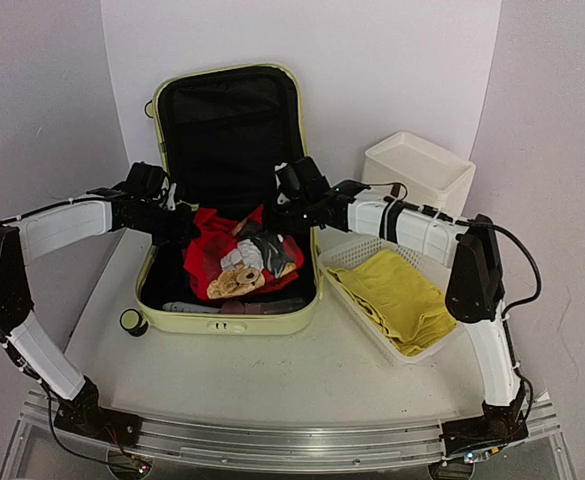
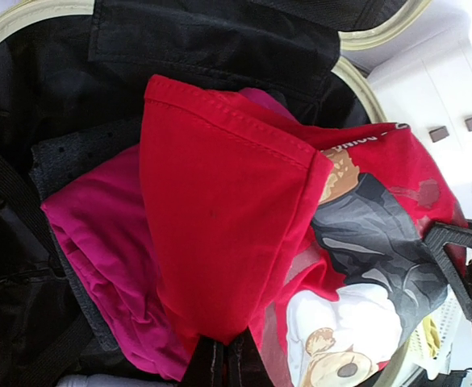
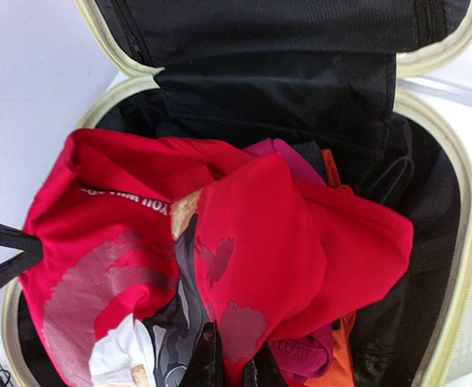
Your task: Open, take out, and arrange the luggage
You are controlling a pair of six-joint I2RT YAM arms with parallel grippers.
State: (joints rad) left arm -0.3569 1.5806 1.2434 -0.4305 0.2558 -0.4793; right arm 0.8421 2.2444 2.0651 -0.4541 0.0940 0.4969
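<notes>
Left hand [image 2: 223, 363] clenched on red shirt [image 2: 219, 218], right hand [image 3: 234, 364] pinching it too, over open luggage [image 1: 227, 322].

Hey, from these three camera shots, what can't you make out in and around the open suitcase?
Top view: what lies beneath the red shirt in the luggage; the shirt covers it.
Left wrist view: the left tool's tips, cut by the bottom edge and buried in cloth.
Right wrist view: the right tool's tips, likewise; the shirt's lettering, folded and too small to read.
</notes>
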